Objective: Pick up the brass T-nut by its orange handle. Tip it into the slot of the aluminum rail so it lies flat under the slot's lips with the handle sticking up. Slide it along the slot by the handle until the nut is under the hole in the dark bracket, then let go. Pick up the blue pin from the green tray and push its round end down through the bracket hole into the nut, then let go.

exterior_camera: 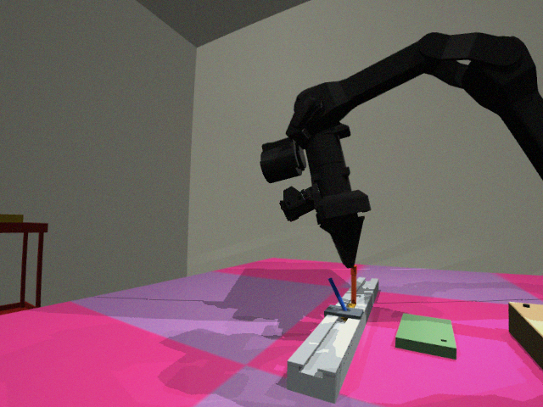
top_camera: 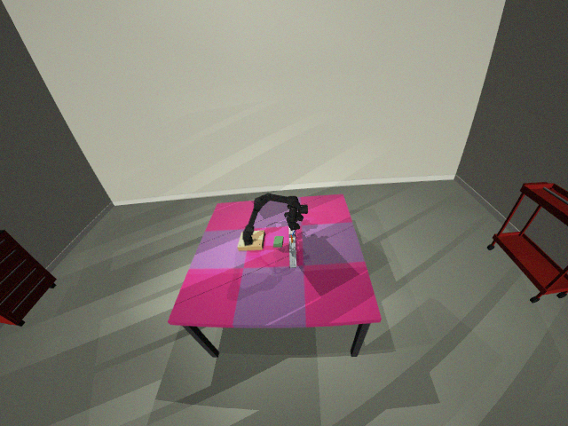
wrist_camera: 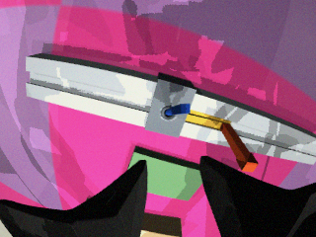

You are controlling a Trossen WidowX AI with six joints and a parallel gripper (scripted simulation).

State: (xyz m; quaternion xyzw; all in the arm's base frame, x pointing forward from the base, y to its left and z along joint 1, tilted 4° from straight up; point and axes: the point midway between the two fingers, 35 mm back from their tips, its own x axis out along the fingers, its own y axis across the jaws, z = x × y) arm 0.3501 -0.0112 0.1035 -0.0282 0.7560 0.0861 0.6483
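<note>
The pincer hangs above a surface patched in hot pink and purple, standing on dark legs. Beyond the pincer, in the top view, rises a broad cream wall with a pale skirting strip at its foot, flanked by dark grey walls. The floor around the surface is grey-green, crossed by slanting bands of light and shadow. Well to the right of the pincer in that view stands a red cart on black casters; well to the left, a dark red slatted piece is partly cut off.
</note>
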